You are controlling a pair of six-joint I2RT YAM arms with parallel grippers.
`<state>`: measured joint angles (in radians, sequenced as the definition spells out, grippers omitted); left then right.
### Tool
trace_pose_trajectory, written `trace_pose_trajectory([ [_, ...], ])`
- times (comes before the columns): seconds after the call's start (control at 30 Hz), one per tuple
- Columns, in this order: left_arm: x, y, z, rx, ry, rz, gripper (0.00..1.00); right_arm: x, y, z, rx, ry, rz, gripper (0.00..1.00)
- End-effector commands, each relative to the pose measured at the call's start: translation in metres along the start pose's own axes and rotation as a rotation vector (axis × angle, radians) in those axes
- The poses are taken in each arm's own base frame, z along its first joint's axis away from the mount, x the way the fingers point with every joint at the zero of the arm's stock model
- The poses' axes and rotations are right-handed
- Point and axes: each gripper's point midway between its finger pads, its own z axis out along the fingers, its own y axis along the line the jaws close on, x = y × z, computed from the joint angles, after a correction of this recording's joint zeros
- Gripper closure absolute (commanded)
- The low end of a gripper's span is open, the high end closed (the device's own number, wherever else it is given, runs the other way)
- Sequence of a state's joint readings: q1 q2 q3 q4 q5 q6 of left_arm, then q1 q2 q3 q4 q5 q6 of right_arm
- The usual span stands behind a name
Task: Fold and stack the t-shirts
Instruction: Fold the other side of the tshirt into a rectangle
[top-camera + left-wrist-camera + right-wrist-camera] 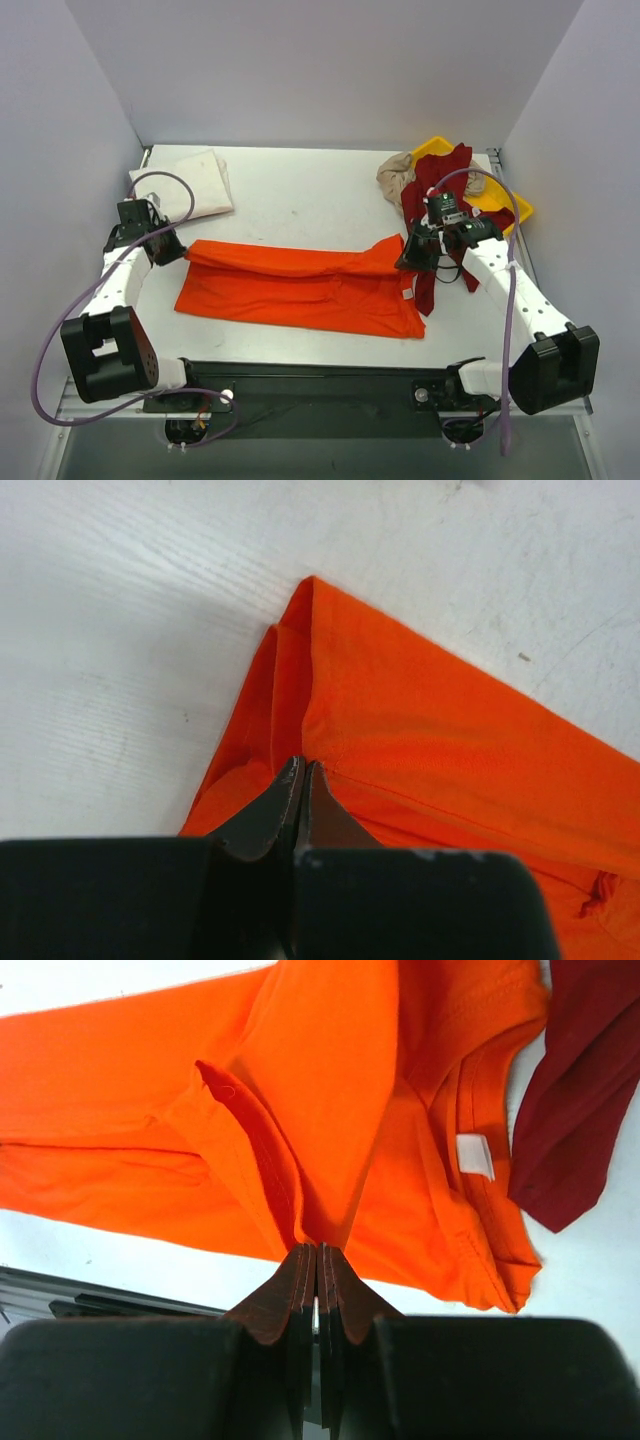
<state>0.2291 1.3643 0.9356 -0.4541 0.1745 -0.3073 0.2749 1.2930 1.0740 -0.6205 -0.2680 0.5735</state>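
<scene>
The bright orange t-shirt (300,290) lies half folded lengthwise across the middle of the table. My left gripper (180,250) is shut on its left top corner, and the pinched cloth shows at the tips (302,767). My right gripper (405,258) is shut on a raised fold at the shirt's right end (317,1250), near the collar and its white label (476,1155). A folded white t-shirt (190,185) rests at the back left. A dark red t-shirt (445,190) and a beige one (395,178) lie crumpled at the back right.
A yellow tray (510,208) sits at the back right under the crumpled shirts. A strip of the dark red shirt (575,1090) hangs down beside the orange collar. White walls enclose the table on three sides. The black front rail (320,380) runs between the arm bases.
</scene>
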Motion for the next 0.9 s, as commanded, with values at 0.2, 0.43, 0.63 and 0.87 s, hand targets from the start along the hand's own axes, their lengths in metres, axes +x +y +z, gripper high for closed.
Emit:
trace_pose_trajectory([
  [0.2, 0.02, 0.029, -0.019, -0.145, -0.025, -0.027, 1.0, 0.05, -0.024, 0.004, 0.09, 0.083, -0.026, 1.0],
  [0.43, 0.047, 0.047, -0.02, -0.231, 0.039, -0.088, 0.46, 0.095, -0.052, 0.024, 0.204, 0.219, -0.077, 0.77],
  [0.63, 0.033, 0.036, -0.039, -0.185, -0.06, -0.102, 0.37, 0.083, -0.04, 0.013, 0.181, 0.172, -0.126, 0.53],
  [0.87, 0.039, 0.011, -0.028, -0.031, -0.037, -0.089, 0.37, 0.04, 0.001, 0.03, 0.09, 0.125, -0.189, 0.57],
])
